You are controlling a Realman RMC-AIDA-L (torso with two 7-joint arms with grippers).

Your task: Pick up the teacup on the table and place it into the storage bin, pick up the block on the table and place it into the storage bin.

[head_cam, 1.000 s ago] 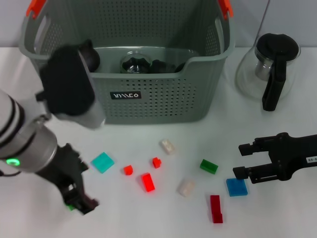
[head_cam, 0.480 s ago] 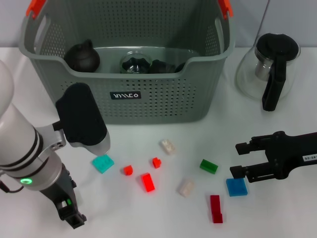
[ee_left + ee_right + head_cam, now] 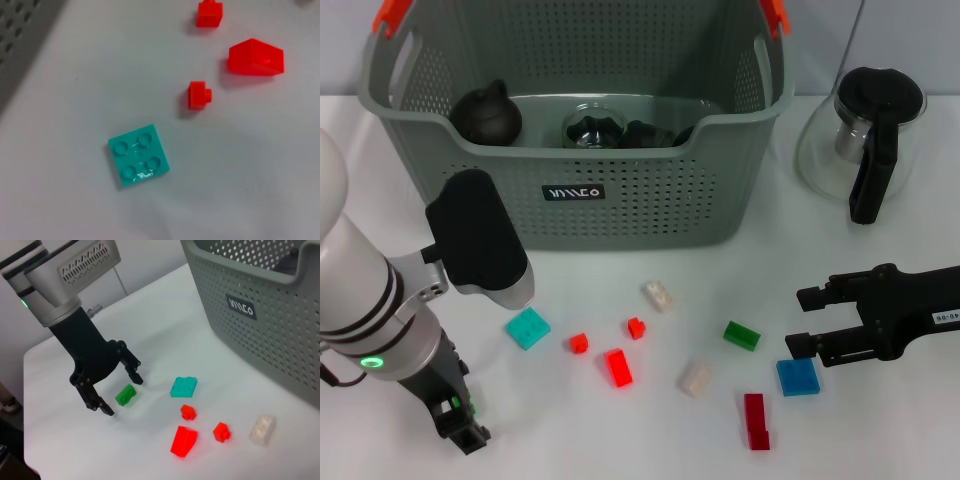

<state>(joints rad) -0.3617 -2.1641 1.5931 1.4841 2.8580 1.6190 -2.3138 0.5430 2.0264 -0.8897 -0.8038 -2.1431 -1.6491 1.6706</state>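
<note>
The storage bin [image 3: 620, 215] stands at the back of the table, and its perforated wall [image 3: 280, 335] also shows in the right wrist view. A dark round vessel [image 3: 485, 115] and a glass piece [image 3: 598, 128] lie inside it; I cannot tell if either is the teacup. Several blocks lie in front: teal [image 3: 527, 327], red [image 3: 617, 367], green [image 3: 741, 335], blue [image 3: 798, 377]. My left gripper [image 3: 460, 425] is low at the near left. In the right wrist view the left gripper [image 3: 120, 397] is open, with a small green block [image 3: 127, 393] between its fingers. My right gripper [image 3: 805, 320] hangs open just above the blue block.
A glass carafe [image 3: 865, 140] with a black lid stands right of the bin. Two small red blocks [image 3: 579, 343] [image 3: 636, 327], two cream ones [image 3: 658, 295] [image 3: 696, 377] and a dark red one [image 3: 755, 420] are scattered mid-table. The left wrist view shows the teal block [image 3: 139, 161] and a red wedge [image 3: 256, 57].
My left arm has swung away from the bin's front left corner, down toward the near edge, and its gripper sits lower. The right gripper has barely moved.
</note>
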